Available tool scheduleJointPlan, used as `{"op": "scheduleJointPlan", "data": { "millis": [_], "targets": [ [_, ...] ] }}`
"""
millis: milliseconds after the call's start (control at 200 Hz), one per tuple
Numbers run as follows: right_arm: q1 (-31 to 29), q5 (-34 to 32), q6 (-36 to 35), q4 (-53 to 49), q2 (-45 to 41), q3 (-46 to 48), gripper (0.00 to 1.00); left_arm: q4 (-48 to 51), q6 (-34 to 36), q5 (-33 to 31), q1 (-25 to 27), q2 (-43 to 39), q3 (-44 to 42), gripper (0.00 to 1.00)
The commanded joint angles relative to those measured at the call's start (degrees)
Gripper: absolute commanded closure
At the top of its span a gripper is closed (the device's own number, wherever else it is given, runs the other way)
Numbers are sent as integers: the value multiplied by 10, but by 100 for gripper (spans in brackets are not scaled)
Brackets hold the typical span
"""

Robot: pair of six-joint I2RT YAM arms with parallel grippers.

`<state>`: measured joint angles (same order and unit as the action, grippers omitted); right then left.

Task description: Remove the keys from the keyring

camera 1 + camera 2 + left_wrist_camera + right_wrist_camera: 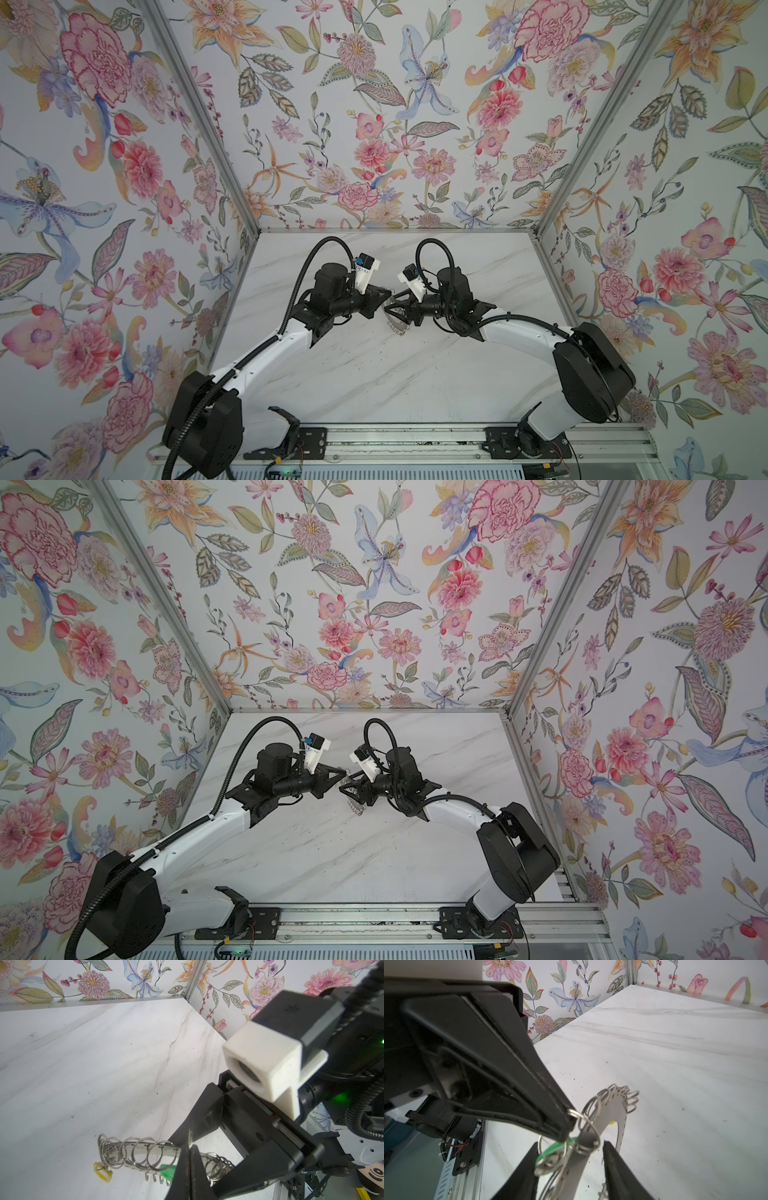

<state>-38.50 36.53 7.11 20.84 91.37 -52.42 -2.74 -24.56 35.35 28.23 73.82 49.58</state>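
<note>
The keyring [143, 1148], a flat grey disc fringed with wire loops, is off the marble table between both arms, small in both top views [395, 325] [356, 806]. My left gripper [190, 1146] is shut on one of its wire loops, and the pinch also shows in the right wrist view at the left gripper [569, 1120]. My right gripper [571, 1145] is open, its fingers [616, 1167] standing either side of the keyring [614, 1109] without touching it. The green-tagged key [550, 1152] hangs by the left gripper's tip. The green tag [167, 1171] and yellow tag [102, 1169] dangle from loops.
The marble table [374, 374] is walled by floral panels with metal corner posts [245, 216]. A metal rail [395, 440] carries both arm bases along the near edge. The right arm's white camera housing [261, 1064] sits close to the left gripper.
</note>
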Motion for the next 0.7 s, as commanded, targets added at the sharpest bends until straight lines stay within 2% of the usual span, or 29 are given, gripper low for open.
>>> {"op": "scheduleJointPlan", "data": {
  "millis": [0, 205, 325, 450, 565, 696],
  "targets": [
    [-5, -5, 17, 22, 13, -21, 51, -27, -12, -6, -5, -17, -10, 100],
    [-15, -55, 9, 4, 12, -24, 60, -27, -9, -14, -5, -24, -14, 100],
    [-16, -83, 8, 2, 0, -13, 83, -26, -6, -18, -5, -22, -13, 100],
    [-16, -83, 4, -1, -5, -9, 94, -26, -7, -18, -6, -20, -12, 100],
    [-15, -84, -7, -11, -7, -6, 99, -20, -1, -21, -5, -21, -11, 100],
    [-17, -110, -40, -63, -5, -17, 100, -10, 0, -27, -10, -26, -9, 100]
  ]
}}
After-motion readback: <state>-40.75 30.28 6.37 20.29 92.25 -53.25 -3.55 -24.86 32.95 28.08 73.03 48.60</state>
